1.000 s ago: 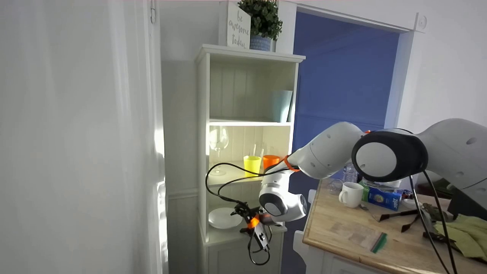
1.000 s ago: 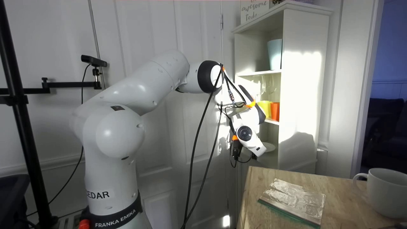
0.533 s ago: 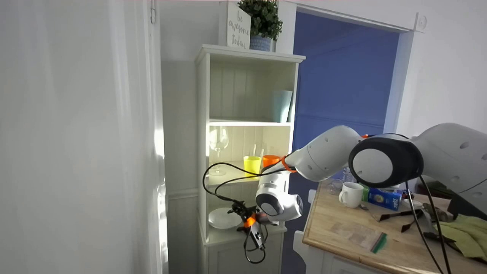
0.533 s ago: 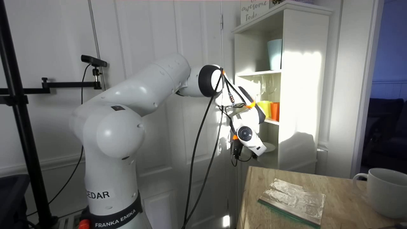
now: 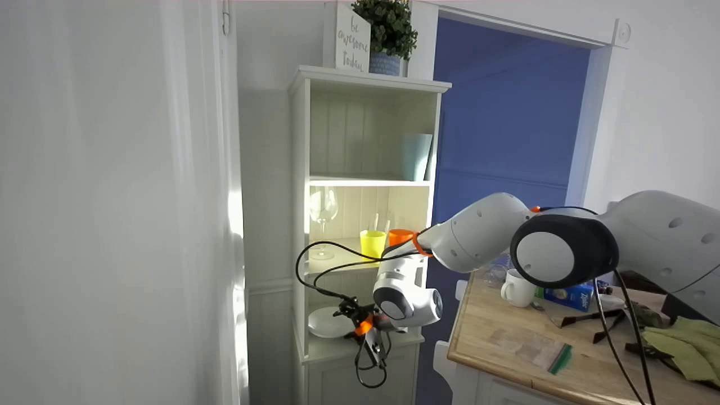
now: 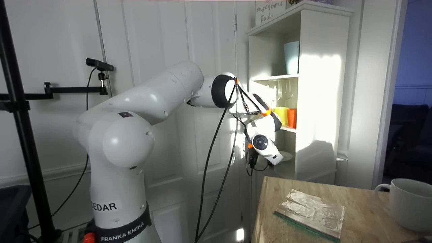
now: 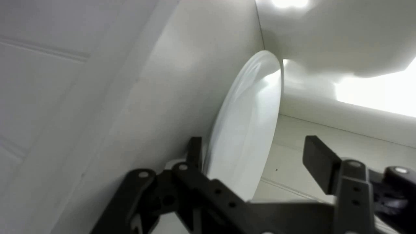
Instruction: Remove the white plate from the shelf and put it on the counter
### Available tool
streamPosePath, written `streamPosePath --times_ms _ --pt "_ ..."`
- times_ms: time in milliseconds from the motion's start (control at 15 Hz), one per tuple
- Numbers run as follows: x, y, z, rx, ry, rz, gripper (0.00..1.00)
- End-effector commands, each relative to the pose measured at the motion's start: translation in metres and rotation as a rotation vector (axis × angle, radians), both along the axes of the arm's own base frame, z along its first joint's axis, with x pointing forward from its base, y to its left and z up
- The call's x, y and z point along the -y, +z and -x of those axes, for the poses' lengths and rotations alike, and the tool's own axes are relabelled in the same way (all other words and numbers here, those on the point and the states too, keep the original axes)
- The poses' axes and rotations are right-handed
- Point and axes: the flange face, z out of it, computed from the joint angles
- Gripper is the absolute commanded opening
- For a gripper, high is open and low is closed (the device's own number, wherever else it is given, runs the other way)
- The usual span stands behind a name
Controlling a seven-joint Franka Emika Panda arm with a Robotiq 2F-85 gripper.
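The white plate (image 5: 326,323) lies flat on a low board of the white shelf (image 5: 371,183). It shows partly behind the arm in an exterior view (image 6: 286,156). My gripper (image 5: 344,324) is at the plate's right edge in an exterior view. In the wrist view, my gripper (image 7: 255,146) is open, with the plate (image 7: 247,130) reaching between its fingers. One finger is beside the plate's underside rim, close to the board; the other is well apart from its upper face. Contact cannot be told. The counter (image 5: 484,337) is right of the shelf; it also shows in an exterior view (image 6: 270,195).
A wine glass (image 5: 323,211), a yellow cup (image 5: 372,244) and an orange cup (image 5: 400,238) stand on the board above. On the counter are a plastic bag (image 5: 529,349), a white mug (image 5: 518,288), a blue box (image 5: 568,296) and green cloth (image 5: 689,343).
My gripper has moved left in an exterior view, over the plate's edge. The upper arm and elbow have sunk a little. The plate has not visibly moved.
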Motion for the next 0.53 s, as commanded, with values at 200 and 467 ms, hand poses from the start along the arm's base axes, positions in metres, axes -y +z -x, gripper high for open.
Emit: streamPosePath --times_ms 200,467 --pt "-0.0058 -0.0119 -0.0061 -0.023 -0.026 0.016 0.27" --pt "-0.0026 -0.0096 -0.0032 -0.039 -0.034 0.021 0.00"
